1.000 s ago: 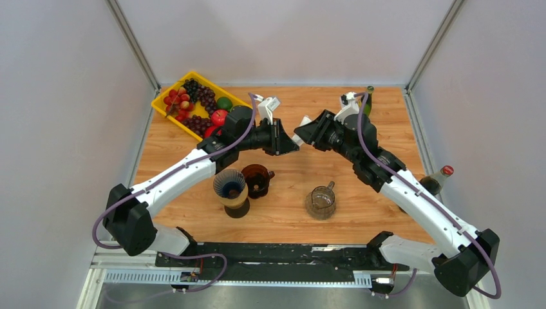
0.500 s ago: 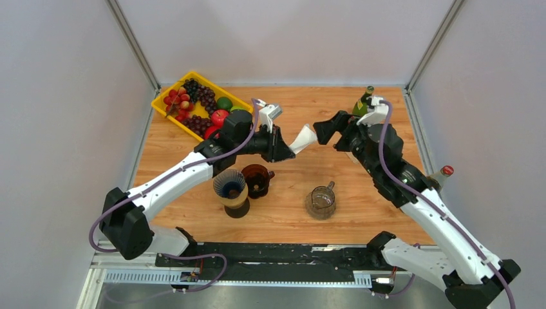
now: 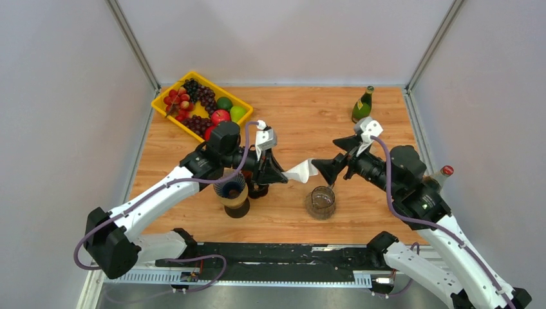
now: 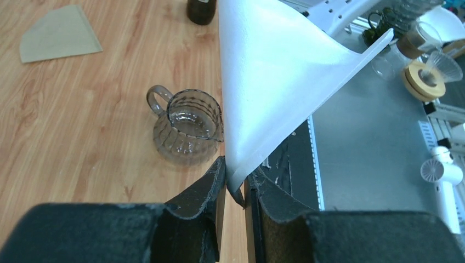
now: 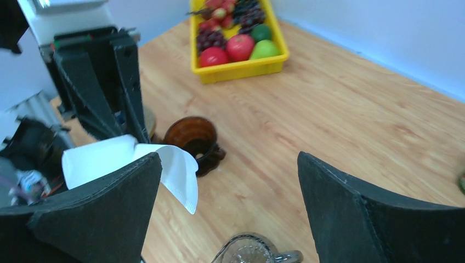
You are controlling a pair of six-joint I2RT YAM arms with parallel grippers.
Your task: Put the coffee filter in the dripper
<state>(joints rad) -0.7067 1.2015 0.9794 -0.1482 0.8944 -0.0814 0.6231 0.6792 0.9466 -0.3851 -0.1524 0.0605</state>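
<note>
The coffee filter (image 3: pixel 301 171) hangs in the air between the two arms, above the wooden table (image 3: pixel 309 116). It is beside the brown dripper (image 3: pixel 256 187), not in it, and the glass pitcher (image 3: pixel 320 203) stands just below and to the other side.

The biggest worry, to my eye, is the pair of arms working this close together. One careless swing toward the dripper could knock it or the tan cup (image 3: pixel 230 190) next to it, since both sit right under the left arm's wrist. The next worry is the paper itself. It is limp and held by only one edge, so it may fold or catch on the dripper's rim and end up lying crooked across it. It could also slide out of the pinch and drop onto the wood or into the pitcher. A smaller risk is the wide end brushing the other arm's finger on the way across. From the right wrist view I cannot tell whether the two are touching.

The right gripper (image 3: pixel 331 158) has its jaws spread wide with nothing between them, the filter's open end lying beside one finger. The left gripper (image 4: pixel 234 176) is pressed nearly together, pinching the filter's narrow end between its fingertips, with the cone fanning out beyond.
</note>
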